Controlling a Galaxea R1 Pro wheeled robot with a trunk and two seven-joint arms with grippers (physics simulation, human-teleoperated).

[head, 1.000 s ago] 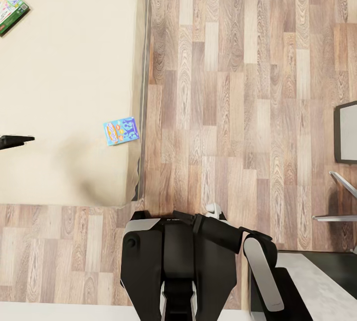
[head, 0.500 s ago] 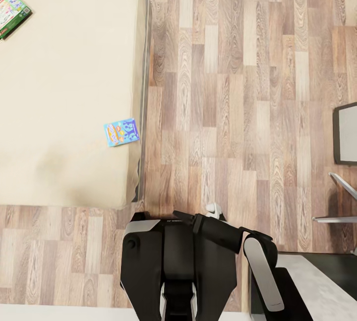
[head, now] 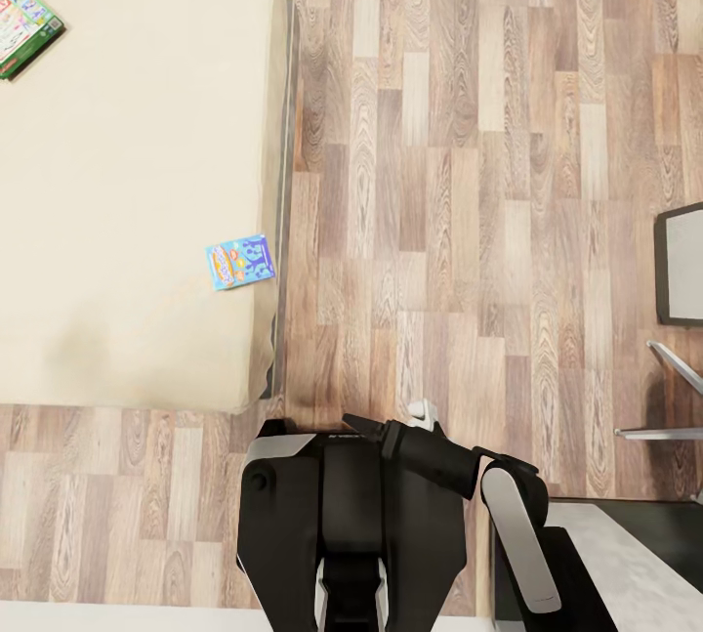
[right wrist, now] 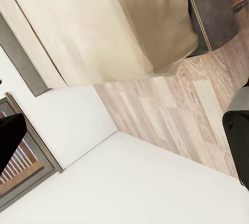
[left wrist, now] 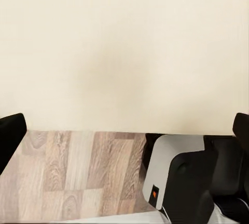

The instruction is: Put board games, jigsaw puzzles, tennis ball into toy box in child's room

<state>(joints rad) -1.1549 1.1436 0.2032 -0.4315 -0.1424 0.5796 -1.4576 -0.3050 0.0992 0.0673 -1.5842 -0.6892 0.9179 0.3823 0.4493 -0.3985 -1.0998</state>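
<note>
The big cream bed (head: pixel 127 173) takes up the left side of the head view, and the wood floor (head: pixel 469 173) runs along beside it. In the left wrist view the left gripper (left wrist: pixel 124 130) hangs over the plain bed top, near the bed's edge, with the floor and the robot's grey and black body (left wrist: pixel 181 177) just past that edge. Its two black fingertips (left wrist: pixel 10 133) sit far out at the two sides of that view, so the fingers are spread wide with nothing between them. The right gripper (right wrist: pixel 124 135) also has its dark fingertips (right wrist: pixel 9 135) far apart and holds nothing; past them are a white wall, some floor and the side of the bed. In the head view the right arm is folded in close to the robot's body (head: pixel 351 515). A small blue board game (head: pixel 239 262) lies flat on the bed right by its near corner edge. It has orange and white shapes on its lid, but the writing is too small to read. A green board game (head: pixel 24 28) with lots of bright colours lies flat at the far left side of the bed, well apart from the blue one. Its words are too blurry to read too.
</note>
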